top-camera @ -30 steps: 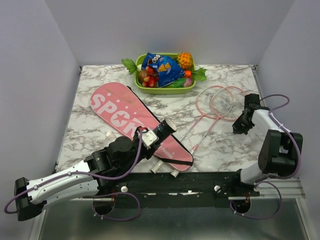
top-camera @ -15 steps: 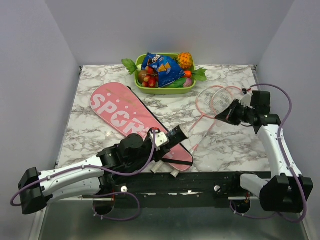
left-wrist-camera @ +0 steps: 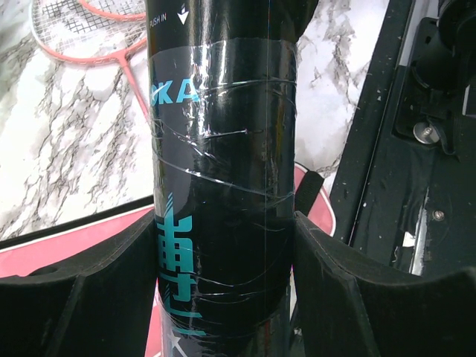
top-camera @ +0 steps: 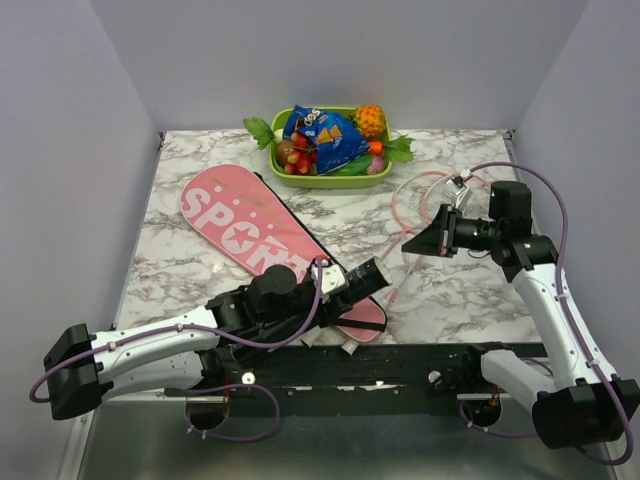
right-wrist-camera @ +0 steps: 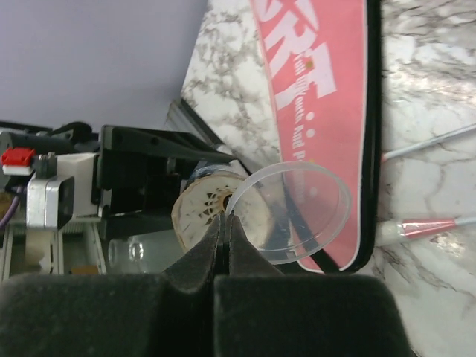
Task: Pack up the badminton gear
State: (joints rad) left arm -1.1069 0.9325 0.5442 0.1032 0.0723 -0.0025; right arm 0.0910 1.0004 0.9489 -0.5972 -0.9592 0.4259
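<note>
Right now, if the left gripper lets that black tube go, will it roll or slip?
Probably rolls: the black tube is round, the marble table looks smooth. Likely slippery, given its glossy tape wrap. Seems stiff: undented in the left gripper.

- The left gripper [top-camera: 343, 284] is clasping the long black tube [top-camera: 368, 274] and holding it over the narrow end of the pink bag [top-camera: 240, 222].
- The bag is lying diagonally on the marble table [top-camera: 170, 262].
- The right gripper [top-camera: 432, 243] is hanging above the shafts of the two pink rackets [top-camera: 415, 200], pointing towards the tube.
- A green tray [top-camera: 330, 181] is sitting at the far edge.
</note>
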